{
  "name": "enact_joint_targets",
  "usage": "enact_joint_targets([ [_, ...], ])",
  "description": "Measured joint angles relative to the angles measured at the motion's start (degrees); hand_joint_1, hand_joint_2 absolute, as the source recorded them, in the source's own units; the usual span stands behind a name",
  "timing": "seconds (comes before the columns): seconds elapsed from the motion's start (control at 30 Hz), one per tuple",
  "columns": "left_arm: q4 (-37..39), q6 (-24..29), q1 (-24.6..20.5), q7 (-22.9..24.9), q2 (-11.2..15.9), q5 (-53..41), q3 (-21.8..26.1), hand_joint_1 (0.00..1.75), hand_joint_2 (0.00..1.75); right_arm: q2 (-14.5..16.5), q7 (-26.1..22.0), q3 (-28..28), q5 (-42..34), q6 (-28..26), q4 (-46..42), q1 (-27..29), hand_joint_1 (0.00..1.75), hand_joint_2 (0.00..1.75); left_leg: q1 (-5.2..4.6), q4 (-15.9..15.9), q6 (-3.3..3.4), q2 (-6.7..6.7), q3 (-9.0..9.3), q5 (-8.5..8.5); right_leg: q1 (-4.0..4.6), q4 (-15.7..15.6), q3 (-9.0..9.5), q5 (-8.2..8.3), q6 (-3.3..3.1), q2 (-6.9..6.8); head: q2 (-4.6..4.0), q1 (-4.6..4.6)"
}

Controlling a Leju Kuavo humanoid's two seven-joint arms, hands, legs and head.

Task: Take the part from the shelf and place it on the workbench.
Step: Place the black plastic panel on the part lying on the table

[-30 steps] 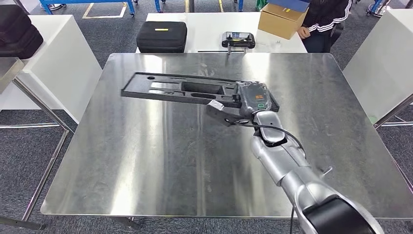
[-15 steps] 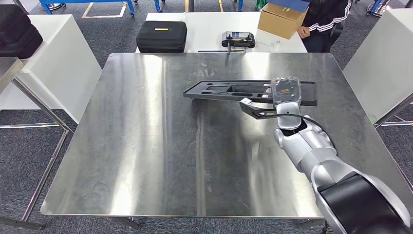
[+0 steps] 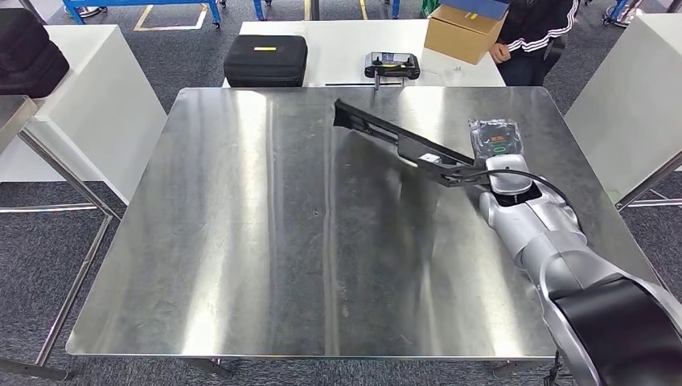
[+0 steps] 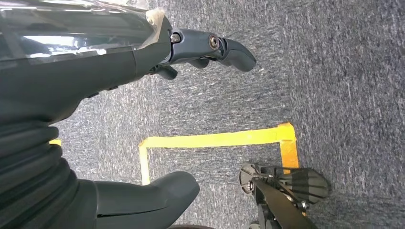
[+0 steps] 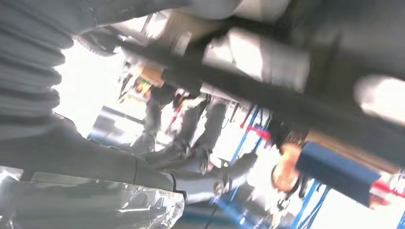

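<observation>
Part (image 3: 402, 138), long and black, is being released by my right hand (image 3: 490, 149), fingers open at its near end, tilted above the steel workbench (image 3: 241, 241). My left hand (image 4: 143, 52) is hanging over carpet, fingers apart, holding nothing.

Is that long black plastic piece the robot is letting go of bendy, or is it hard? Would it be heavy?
Probably hard: the long black plastic part stayed straight though the right hand gripped only one end. It seems light for its size, since it is flat with open cut-outs and one hand carried it. It might slide easily on the shiny steel workbench.
</observation>
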Motion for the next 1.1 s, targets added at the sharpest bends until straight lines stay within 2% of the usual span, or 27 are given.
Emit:
enact_joint_targets([
  [0.23, 0.00, -0.35, -0.01, -0.03, 0.02, 0.05, 0.01, 0.00, 1.75, -0.02, -1.04, -2.13, -0.60, 1.22, -0.14, -0.65, 0.00, 0.00, -0.01, 0.01, 0.00, -0.01, 0.02, 0.00, -0.01, 0.00, 0.03, 0.00, 0.00, 0.00, 0.00, -0.01],
  [0.37, 0.00, -1.09, -0.01, -0.05, 0.04, 0.07, 0.01, 0.00, 0.00, 0.02, -2.45, -2.85, -1.20, 3.64, -0.16, -0.93, 0.00, 0.00, -0.01, 0.01, 0.00, -0.01, 0.01, 0.00, -0.01, 0.00, 0.04, 0.00, 0.00, 0.00, 0.00, 0.00],
  [0.63, 0.00, -1.65, -0.03, -0.15, 0.08, 0.14, 0.01, 0.00, 0.00, 0.38, -6.31, -4.43, -2.48, 10.55, -0.62, -2.69, 0.00, 0.00, -0.01, 0.00, 0.00, -0.01, 0.02, 0.00, -0.01, 0.00, 0.04, 0.00, 0.00, 0.00, 0.00, -0.01],
  [0.87, 0.00, -2.53, -0.06, -0.18, 0.25, -0.07, 0.01, 0.00, 0.00, 1.81, -9.10, -5.63, -5.46, 24.22, -0.61, -5.30, 0.00, 0.00, 0.00, 0.00, 0.00, 0.01, 0.02, 0.00, 0.00, 0.01, 0.04, 0.00, 0.00, 0.00, 0.00, 0.00],
  [1.0, 0.00, -2.30, -0.12, -0.18, 0.34, -0.49, -0.03, 0.00, 0.00, 2.96, -9.27, -5.99, -6.03, 29.02, -0.83, -6.98, 0.00, 0.00, 0.00, 0.00, 0.00, 0.00, 0.03, 0.00, 0.00, 0.01, 0.04, 0.00, 0.00, 0.00, 0.00, 0.00],
  [1.1, 0.00, -2.13, -0.13, -0.18, 0.38, -0.54, -0.03, 0.00, 0.00, 3.90, -8.81, -6.03, -7.03, 30.59, -1.61, -7.91, 0.00, 0.00, 0.00, 0.00, 0.00, 0.01, 0.03, 0.00, 0.00, 0.01, 0.04, 0.00, 0.00, 0.00, 0.00, -0.01],
])
